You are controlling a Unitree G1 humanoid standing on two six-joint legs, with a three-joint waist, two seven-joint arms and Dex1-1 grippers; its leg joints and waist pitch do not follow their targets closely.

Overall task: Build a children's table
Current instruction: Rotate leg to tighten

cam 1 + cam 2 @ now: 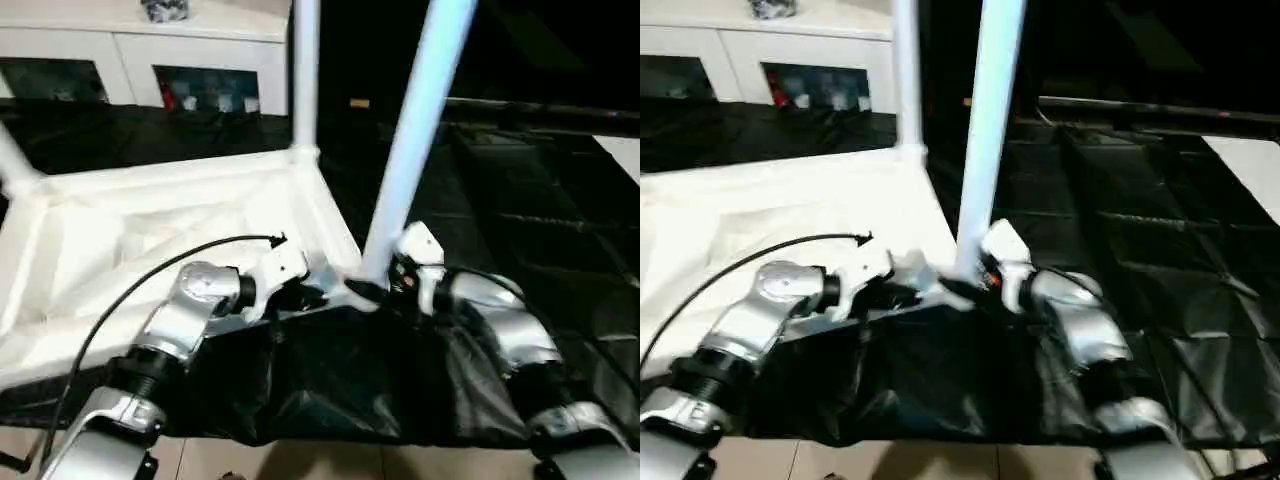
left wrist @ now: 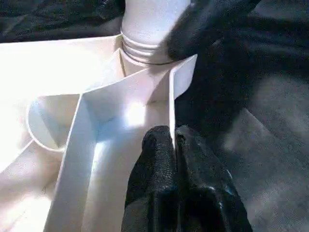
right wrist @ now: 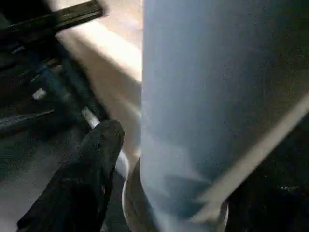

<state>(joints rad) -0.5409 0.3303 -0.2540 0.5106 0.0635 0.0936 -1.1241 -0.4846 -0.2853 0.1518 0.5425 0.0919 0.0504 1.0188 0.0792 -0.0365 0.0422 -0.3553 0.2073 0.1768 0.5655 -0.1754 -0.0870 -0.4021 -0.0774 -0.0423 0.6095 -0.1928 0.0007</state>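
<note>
From the head cameras I see the children's table (image 1: 150,240) lying top-down on the black sheet (image 1: 560,230), with the leg (image 1: 415,130) I'm seating standing tilted at the near corner socket between my left gripper (image 1: 300,285) and right gripper (image 1: 385,290); light, stiff, slick plastic, I judge. Through the left wrist camera my closed fingers (image 2: 164,164) pinch the thin rim wall, a sound hold. At the right wrist one finger (image 3: 91,164) sits beside the leg's flared base, where I'd grip; I can't tell how wide it's open.
</note>
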